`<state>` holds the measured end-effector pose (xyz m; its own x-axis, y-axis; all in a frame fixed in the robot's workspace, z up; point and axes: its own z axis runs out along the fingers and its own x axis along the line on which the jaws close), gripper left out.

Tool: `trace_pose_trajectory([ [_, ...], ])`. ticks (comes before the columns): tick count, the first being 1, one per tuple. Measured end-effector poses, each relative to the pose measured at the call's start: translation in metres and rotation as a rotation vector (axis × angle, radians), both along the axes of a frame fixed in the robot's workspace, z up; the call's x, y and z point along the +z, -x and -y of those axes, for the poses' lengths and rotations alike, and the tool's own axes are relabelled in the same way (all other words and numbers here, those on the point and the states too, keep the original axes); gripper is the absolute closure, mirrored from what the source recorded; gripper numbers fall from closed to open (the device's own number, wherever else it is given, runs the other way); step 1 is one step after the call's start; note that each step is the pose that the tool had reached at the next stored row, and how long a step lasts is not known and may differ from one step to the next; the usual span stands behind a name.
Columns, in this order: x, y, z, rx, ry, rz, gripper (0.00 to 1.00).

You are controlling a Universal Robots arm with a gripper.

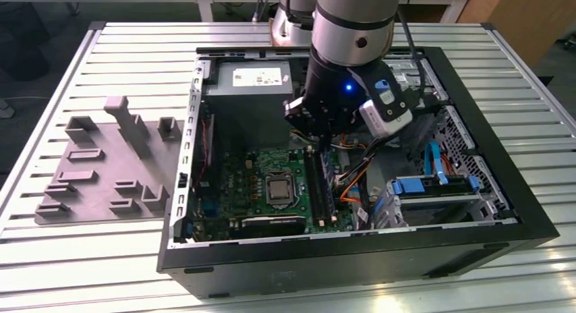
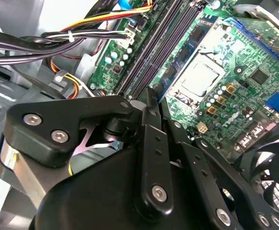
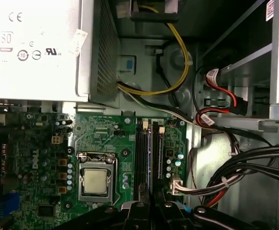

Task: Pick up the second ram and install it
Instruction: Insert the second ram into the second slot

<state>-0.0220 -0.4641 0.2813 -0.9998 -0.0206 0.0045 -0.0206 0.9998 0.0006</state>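
Open desktop computer case (image 1: pixel 504 191) lying on a slatted metal bench (image 1: pixel 135 57), motherboard (image 1: pixel 234 185) facing up, processor (image 1: pixel 280 189) bare in its socket at the middle of the board. Just beside the processor, on the exterior view's right of it, a bank of long black memory slots (image 1: pixel 317 188), also seen in both wrist views (image 3: pixel 140 153) (image 2: pixel 163 43). Directly above the slot ends farther from the case's near wall, a little past the processor, the gripper (image 1: pixel 311 141), pointing straight down from the grey arm (image 1: pixel 355 30) and close over the board. In the first wrist view, a thin bluish strip standing on edge between the black slots next to the processor (image 3: pixel 95 181), taken here for the second ram (image 3: pixel 149 148); seated fully or not, and gripped or free, cannot be told. Jaws drawn in towards that strip, black linkages (image 2: pixel 154 143) crowding the second wrist view, the jaws all but shut. Beyond the processor, towards the arm's base, a grey power supply (image 1: pixel 250 90). On the exterior view's right of the processor, past the slots, bundled cables (image 1: pixel 360 185) and blue drive brackets (image 1: pixel 423 187). Well apart from the processor, outside the case on the exterior view's left, a grey moulded fixture (image 1: pixel 99 164).
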Motion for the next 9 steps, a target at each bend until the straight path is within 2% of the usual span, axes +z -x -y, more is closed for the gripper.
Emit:
trace_pose_trajectory([
  [9, -0.0133, 0.003, 0.0, -0.007, 0.0, 0.0, 0.86],
])
